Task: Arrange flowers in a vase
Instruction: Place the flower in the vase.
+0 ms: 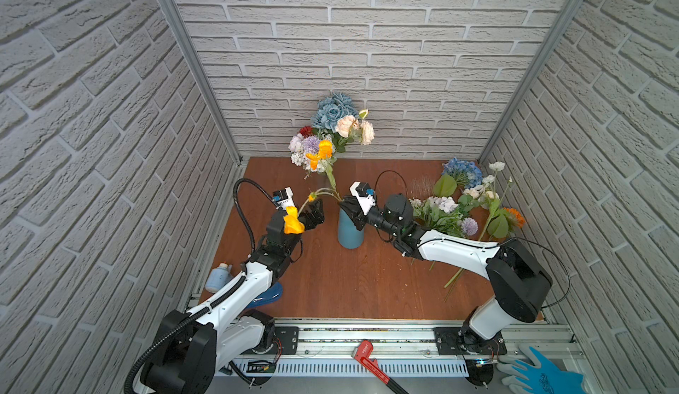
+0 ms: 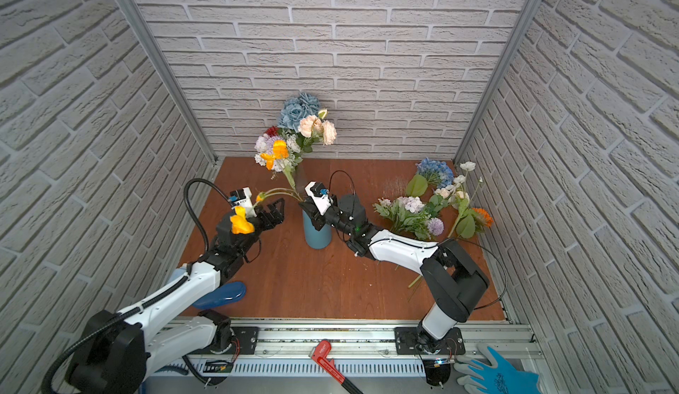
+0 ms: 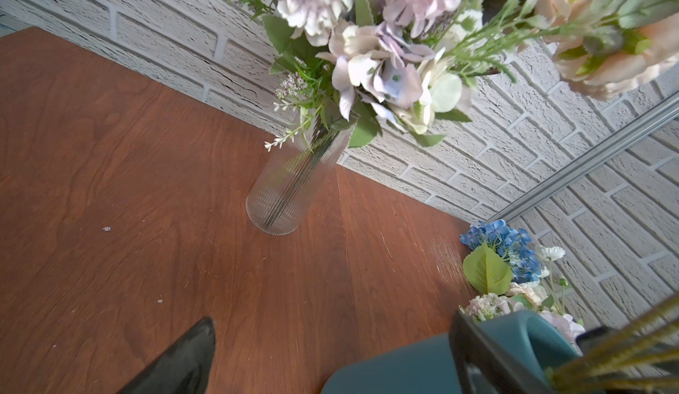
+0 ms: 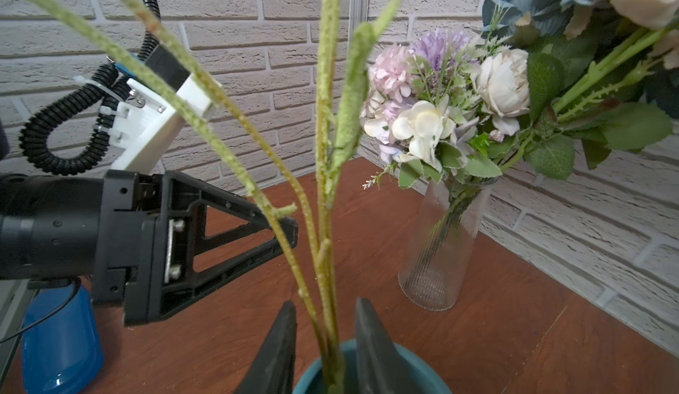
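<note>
On brown wooden table (image 1: 349, 285), brick walls (image 1: 367, 43) around: right gripper (image 4: 325, 337) parted, flanking flower stems (image 4: 325, 153); left gripper (image 2: 281, 211) open.

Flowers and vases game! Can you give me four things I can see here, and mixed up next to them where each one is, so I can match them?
Things:
1. teal vase
2. clear ribbed vase
3. blue hydrangea
4. red wrench

Places:
A. on the metal rail at the front
B. lying flat on the table
C. near the back wall, full of a big bouquet
D. mid-table, holding thin green stems

Pairs: 1-D, 2-C, 3-B, 4-A
</note>
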Available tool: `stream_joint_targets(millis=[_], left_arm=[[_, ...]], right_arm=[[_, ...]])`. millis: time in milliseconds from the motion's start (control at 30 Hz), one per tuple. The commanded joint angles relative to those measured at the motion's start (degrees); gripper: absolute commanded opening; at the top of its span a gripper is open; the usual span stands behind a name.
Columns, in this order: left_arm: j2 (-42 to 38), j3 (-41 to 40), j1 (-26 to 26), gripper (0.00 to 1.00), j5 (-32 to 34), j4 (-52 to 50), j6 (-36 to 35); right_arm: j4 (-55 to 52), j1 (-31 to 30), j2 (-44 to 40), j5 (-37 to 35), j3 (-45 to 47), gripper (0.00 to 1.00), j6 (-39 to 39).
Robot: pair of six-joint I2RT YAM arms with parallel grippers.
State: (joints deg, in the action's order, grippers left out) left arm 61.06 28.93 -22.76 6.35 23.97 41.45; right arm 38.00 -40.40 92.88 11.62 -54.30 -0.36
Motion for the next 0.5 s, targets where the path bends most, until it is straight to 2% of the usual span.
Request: stream_joint_targets(millis=[0, 267, 467], left_arm=[[-0.78, -0.80, 0.52, 0.98, 0.10, 2.34, 0.05], [-0.42, -0.89, 0.51, 0.98, -0.60, 3.10, 0.15], [0.32, -1.11, 0.45, 0.98, -1.38, 3.88, 0.10]], right_arm=[[1.25, -0.45, -3.05, -1.48, 0.52, 0.38, 1.07], [-6.59, -0.33, -10.18, -5.22, 1.61, 0.44, 0.21], [-20.32, 0.29, -16.01, -15.88, 0.05, 0.44, 0.54]])
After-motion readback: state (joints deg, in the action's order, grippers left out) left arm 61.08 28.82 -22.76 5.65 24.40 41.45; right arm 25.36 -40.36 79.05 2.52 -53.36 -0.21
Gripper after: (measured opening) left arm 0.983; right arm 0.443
